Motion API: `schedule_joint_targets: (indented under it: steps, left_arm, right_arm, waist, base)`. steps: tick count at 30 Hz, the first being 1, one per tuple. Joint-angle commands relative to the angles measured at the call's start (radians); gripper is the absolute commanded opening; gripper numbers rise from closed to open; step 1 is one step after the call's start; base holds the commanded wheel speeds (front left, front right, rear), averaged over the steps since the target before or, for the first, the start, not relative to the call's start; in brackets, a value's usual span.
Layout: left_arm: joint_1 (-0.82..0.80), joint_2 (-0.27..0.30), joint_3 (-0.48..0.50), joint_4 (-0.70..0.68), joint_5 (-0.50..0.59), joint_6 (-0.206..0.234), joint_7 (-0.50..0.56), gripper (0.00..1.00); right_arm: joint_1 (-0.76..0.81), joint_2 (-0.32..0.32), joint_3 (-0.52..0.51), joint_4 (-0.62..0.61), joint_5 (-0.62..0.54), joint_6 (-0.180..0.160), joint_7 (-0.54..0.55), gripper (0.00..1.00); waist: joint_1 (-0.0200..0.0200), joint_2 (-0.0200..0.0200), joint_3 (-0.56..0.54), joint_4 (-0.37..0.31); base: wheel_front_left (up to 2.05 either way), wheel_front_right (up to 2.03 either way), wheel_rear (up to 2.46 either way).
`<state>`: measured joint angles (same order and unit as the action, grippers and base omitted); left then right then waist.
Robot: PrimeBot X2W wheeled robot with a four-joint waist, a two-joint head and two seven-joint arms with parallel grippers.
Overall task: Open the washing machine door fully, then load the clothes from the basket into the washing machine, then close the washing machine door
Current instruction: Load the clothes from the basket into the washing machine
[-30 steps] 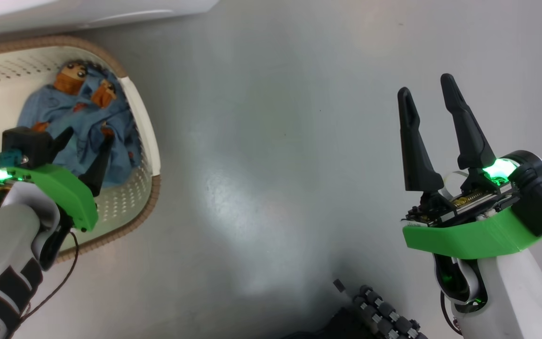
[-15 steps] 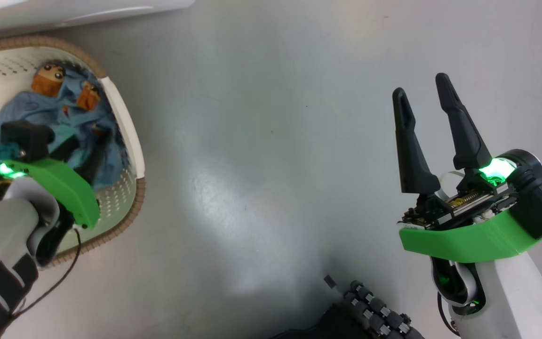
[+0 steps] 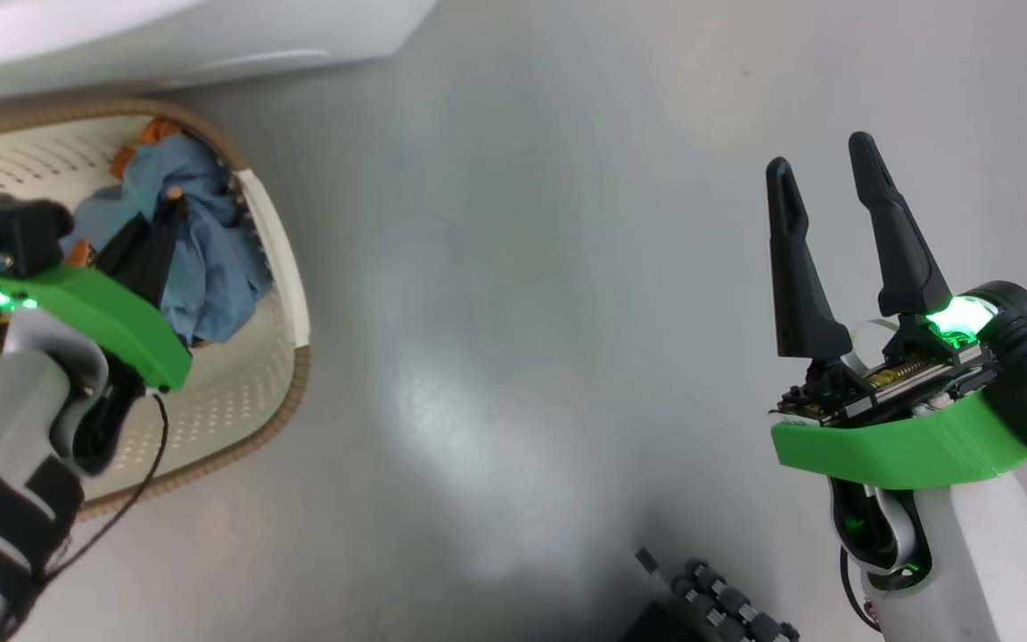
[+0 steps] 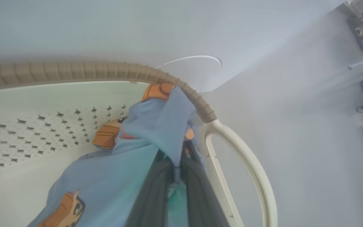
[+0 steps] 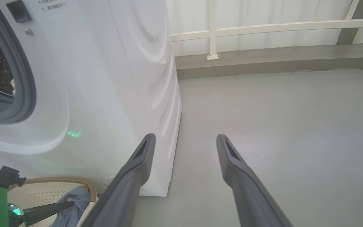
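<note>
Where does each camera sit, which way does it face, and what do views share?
Head view: on the head, looking down at floor; left gripper shut on clothes in basket, right gripper open.
Left wrist view: on that wrist, looking into the basket along its shut gripper.
Right wrist view: on that wrist, facing washing machine and floor past its open gripper.
Shared: basket and clothes show in all three.

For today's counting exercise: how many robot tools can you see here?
2. The left tool is in the basket, shut on a light blue garment; the right tool hangs open over the floor.
</note>
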<state>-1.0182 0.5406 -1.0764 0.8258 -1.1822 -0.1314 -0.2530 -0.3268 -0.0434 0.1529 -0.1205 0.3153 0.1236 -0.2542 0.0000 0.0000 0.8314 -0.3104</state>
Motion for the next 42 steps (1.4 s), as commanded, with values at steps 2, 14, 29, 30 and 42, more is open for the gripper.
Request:
schedule_joint_targets:
  steps: [2, 14, 29, 30, 42]
  left_arm:
    - [0.058, 0.016, 0.075, -0.019, 0.031, 0.001, -0.009, 0.00]
    - [0.282, -0.047, 0.398, -0.120, 0.209, 0.001, -0.009, 0.00]
    - [0.576, -0.156, 0.748, -0.303, 0.466, 0.001, -0.009, 0.00]
    - [0.592, -0.164, 0.767, -0.316, 0.483, 0.001, -0.009, 0.00]
    - [0.741, -0.236, 0.922, -0.473, 0.644, 0.001, -0.009, 0.00]
  right_arm:
    - [0.023, -0.007, 0.006, -0.015, -0.011, 0.007, -0.008, 1.00]
    - [0.053, -0.007, -0.017, 0.034, -0.050, 0.007, -0.008, 1.00]
    - [0.148, -0.042, -0.051, 0.095, -0.060, 0.007, -0.008, 1.00]
    - [0.155, -0.046, -0.053, 0.098, -0.058, 0.007, -0.008, 1.00]
    - [0.258, -0.094, -0.085, 0.111, -0.043, 0.007, -0.008, 1.00]
  waist:
    - [0.0000, 0.0000, -0.049, 0.029]
    - [0.0000, 0.0000, -0.248, 0.088]
    - [0.0000, 0.0000, -0.499, 0.148]
    - [0.0000, 0.0000, -0.513, 0.152]
    - [0.0000, 0.0000, -0.638, 0.203]
  base:
    - [0.00, 0.00, 0.00]
    - [0.00, 0.00, 0.00]
    - [0.00, 0.00, 0.00]
    - [0.00, 0.00, 0.00]
    - [0.00, 0.00, 0.00]
